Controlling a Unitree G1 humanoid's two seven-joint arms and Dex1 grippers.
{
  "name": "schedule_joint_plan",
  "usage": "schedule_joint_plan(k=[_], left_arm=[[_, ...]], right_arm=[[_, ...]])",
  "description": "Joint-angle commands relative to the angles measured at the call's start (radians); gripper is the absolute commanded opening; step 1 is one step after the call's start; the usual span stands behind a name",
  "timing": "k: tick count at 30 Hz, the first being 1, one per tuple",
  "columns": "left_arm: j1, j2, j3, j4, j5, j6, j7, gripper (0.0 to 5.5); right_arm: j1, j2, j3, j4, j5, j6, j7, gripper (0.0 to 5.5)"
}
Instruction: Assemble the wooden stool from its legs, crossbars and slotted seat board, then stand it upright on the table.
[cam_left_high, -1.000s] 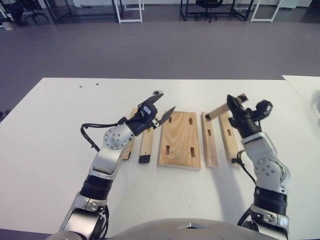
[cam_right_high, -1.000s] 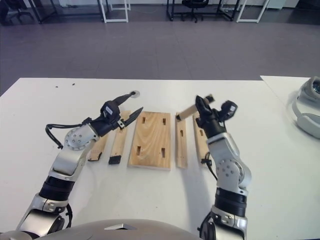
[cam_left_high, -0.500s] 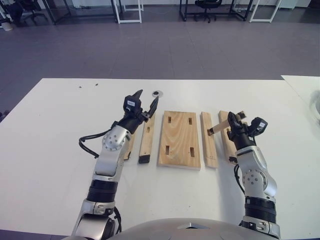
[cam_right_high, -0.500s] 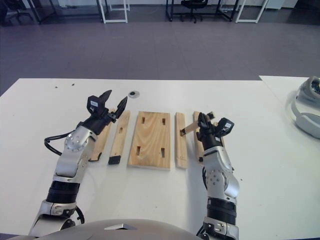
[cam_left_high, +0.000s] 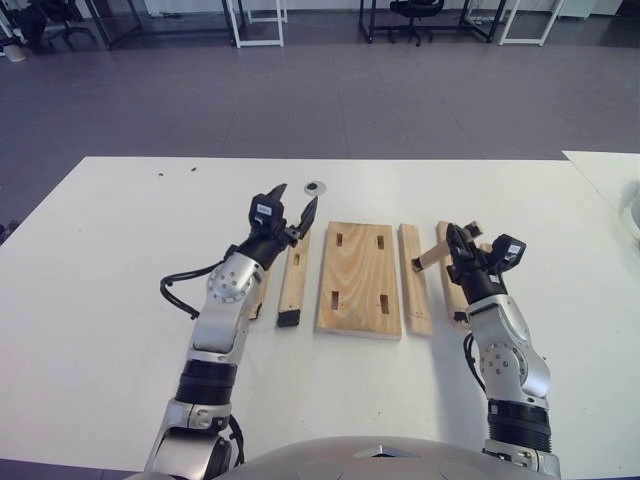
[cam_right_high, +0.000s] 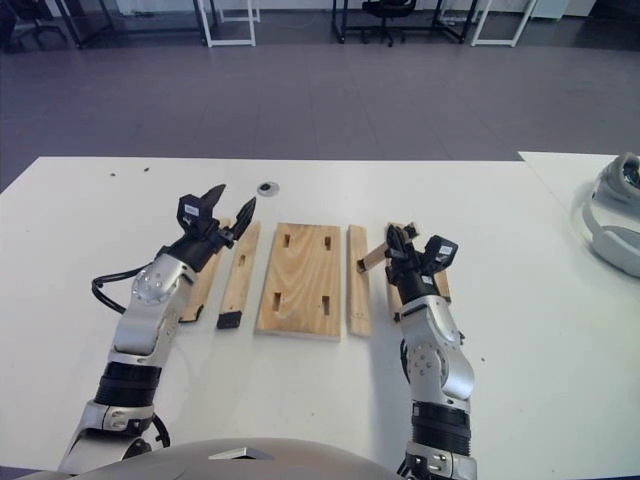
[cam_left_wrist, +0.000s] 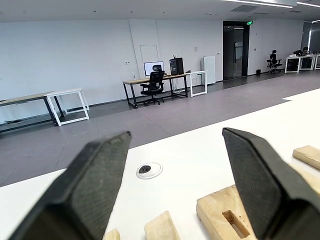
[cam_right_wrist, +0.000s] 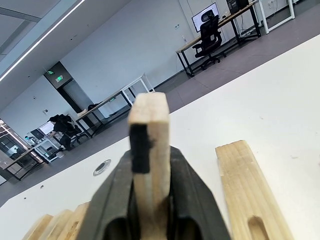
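On the white table (cam_left_high: 100, 300) lies the seat board (cam_left_high: 360, 275); grey floor (cam_left_high: 350, 90) stretches beyond.

Plain white: surface (cam_left_high: 100, 250), with a few small dark specks toward its far left.
Pale yellow wood, brownish lengthwise grain, four dark slots: seat board (cam_left_high: 360, 275).
Same light wood, dark slots: slotted leg (cam_left_high: 416, 290). Light wood with a black end: black-tipped leg (cam_left_high: 294, 275).
Pale wood, black patch on the end face: crossbar (cam_right_wrist: 150, 120).
Matte black: left gripper (cam_left_high: 296, 195), right gripper (cam_left_high: 455, 240).
Grey ring, dark centre: grommet (cam_left_high: 317, 187).
Dull grey-purple: floor (cam_left_high: 400, 90).
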Motion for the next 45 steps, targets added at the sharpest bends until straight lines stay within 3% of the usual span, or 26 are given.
schedule_joint_plan(k=[1, 11, 16, 22, 30, 31, 45], left_arm=[[0.003, 0.003, -0.005, 0.010, 0.008, 0.006, 0.005, 3.36], [0.006, 0.000, -0.019, 0.013, 0.013, 0.007, 0.007, 3.36], [0.013, 0.002, -0.024, 0.008, 0.019, 0.006, 0.010, 3.36], [0.021, 0.010, -0.029, 0.001, 0.024, 0.011, 0.010, 3.36], [0.004, 0.016, -0.033, 0.006, 0.031, 0.014, 0.011, 3.36], [0.002, 0.015, -0.033, 0.005, 0.032, 0.014, 0.011, 3.36], [0.010, -0.002, -0.043, -0.009, 0.046, 0.012, 0.024, 3.36]], right_arm=[[0.004, 0.003, 0.002, 0.008, -0.002, 0.005, 0.006, 0.41], [-0.021, -0.018, -0.001, 0.089, -0.096, -0.008, -0.056, 0.41], [0.082, -0.119, 0.159, 0.153, -0.322, -0.035, -0.016, 0.41], [0.134, -0.129, 0.170, 0.331, -0.358, -0.133, 0.004, 0.41], [0.026, -0.135, 0.202, 0.141, -0.347, -0.089, -0.006, 0.41], [0.008, -0.135, 0.200, 0.108, -0.340, -0.065, -0.012, 0.77], [0.037, -0.246, 0.224, -0.135, -0.357, 0.449, -0.007, 3.30]])
